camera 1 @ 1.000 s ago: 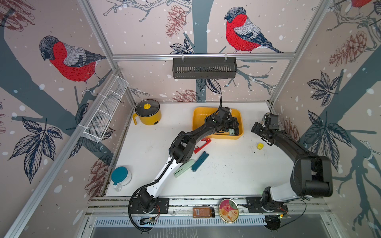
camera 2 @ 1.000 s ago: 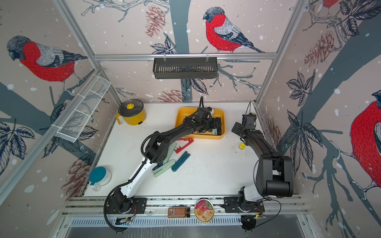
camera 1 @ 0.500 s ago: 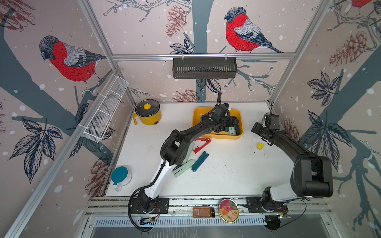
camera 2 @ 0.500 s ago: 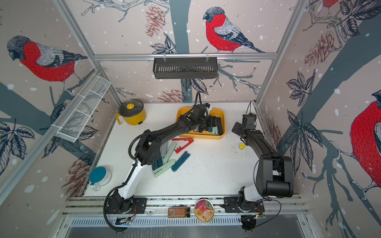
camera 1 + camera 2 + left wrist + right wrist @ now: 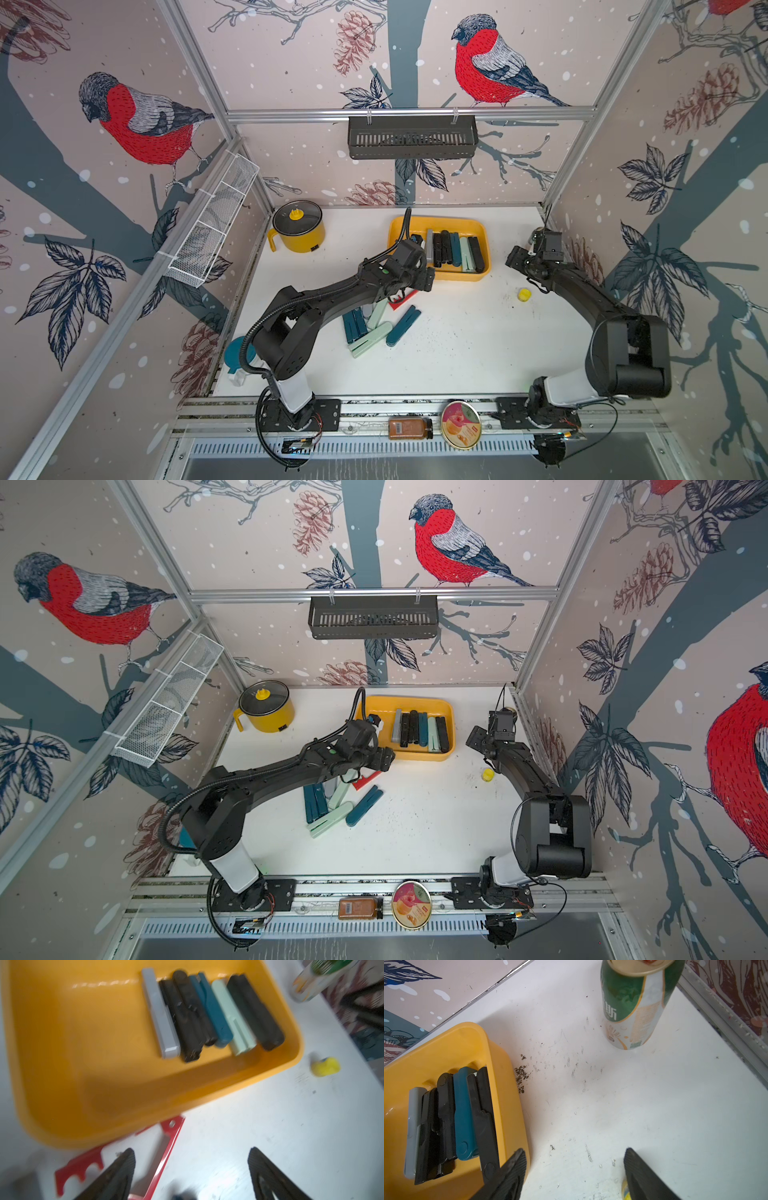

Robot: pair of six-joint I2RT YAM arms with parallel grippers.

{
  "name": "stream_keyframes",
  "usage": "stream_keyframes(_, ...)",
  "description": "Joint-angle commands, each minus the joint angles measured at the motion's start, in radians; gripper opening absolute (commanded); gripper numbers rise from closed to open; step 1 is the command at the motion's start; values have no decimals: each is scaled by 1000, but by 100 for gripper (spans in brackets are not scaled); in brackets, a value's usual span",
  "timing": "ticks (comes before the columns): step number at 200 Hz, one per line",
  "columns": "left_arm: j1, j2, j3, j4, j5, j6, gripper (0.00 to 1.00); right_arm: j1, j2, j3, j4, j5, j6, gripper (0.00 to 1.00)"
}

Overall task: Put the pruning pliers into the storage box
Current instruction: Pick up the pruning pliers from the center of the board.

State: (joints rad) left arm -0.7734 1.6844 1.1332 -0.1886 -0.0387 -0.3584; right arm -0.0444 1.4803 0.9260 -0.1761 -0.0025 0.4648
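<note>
The yellow storage box (image 5: 457, 275) (image 5: 424, 756) stands at the back of the table. Several pruning pliers (image 5: 455, 251) (image 5: 422, 731) (image 5: 207, 1012) (image 5: 463, 1113) lie side by side in it: grey, black, teal and mint. More pliers lie loose in front of it: a red pair (image 5: 402, 299) (image 5: 170, 1142) spread in a V, a teal pair (image 5: 403, 326) and a mint pair (image 5: 370, 340). My left gripper (image 5: 419, 278) (image 5: 191, 1149) hovers open and empty at the box's near left corner, one finger over the red pair. Right of the box, my right gripper (image 5: 513, 259) (image 5: 575, 1149) is open and empty.
A yellow pot (image 5: 297, 226) stands at the back left and a teal cup (image 5: 237, 357) at the near left. A small yellow cap (image 5: 524, 294) lies by the right arm, a green can (image 5: 633, 1005) behind it. A black rack (image 5: 411, 137) hangs on the back wall.
My left gripper has drawn back out of the storage box to its near left corner and its jaws have opened wide. The right arm has stayed still.
</note>
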Motion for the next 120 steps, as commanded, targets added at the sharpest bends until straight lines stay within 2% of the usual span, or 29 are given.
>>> stream_keyframes(1,-30,-64,-83,-60,-30,89,85,1,5,11,22,2,-15,76)
stream_keyframes(45,-73,-94,-158,-113,66,140,84,5,5,14,15,7,-11,76)
stream_keyframes(83,-85,-71,-192,-133,80,162,77,6,3,11,15,13,-12,76)
stream_keyframes(120,-120,-13,-157,-151,43,180,71,6,4,11,12,17,-12,76)
